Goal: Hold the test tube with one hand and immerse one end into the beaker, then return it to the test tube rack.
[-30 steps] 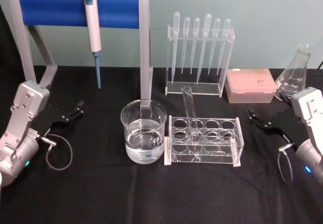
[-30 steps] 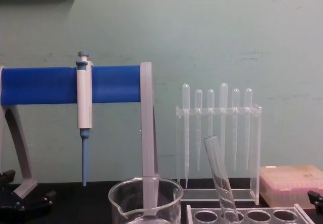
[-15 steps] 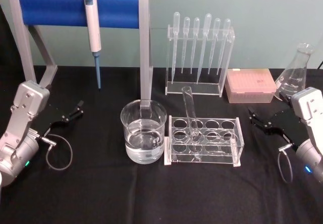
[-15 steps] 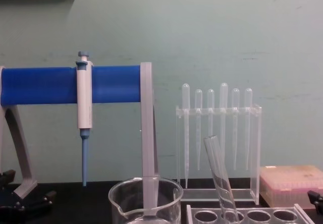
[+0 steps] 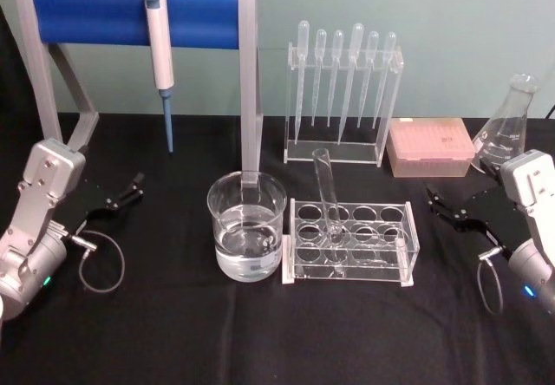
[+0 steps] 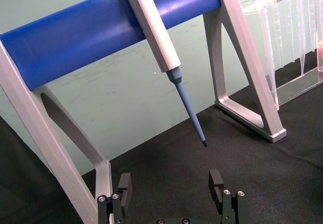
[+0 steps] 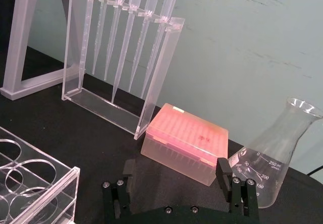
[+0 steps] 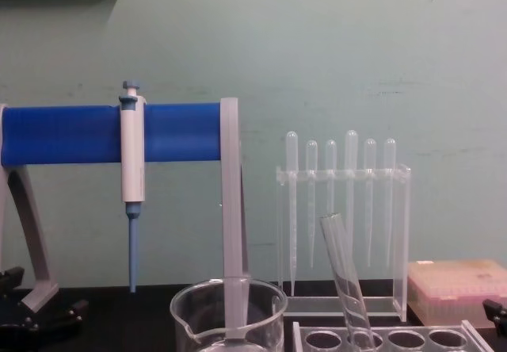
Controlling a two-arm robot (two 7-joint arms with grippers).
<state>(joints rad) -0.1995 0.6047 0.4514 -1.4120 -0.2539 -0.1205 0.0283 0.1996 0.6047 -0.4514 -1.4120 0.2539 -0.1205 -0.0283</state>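
Black cloth covered the bench (image 5: 260, 333). Leftmost, the black left end effector (image 5: 126, 192) sat open, empty. The wide clear glass beaker (image 5: 246, 229) stood just beside the clear plastic rack (image 5: 413, 246), probably to shorten the dip; the long clear glass test tube (image 5: 328, 199) leaned there, rim up. Rightmost, the black right end effector (image 5: 440, 205) gaped empty.

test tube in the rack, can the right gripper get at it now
Probably yes: the test tube sticks up out of the rack, upper part free, and the open right gripper sits to the rack's right with nothing between.
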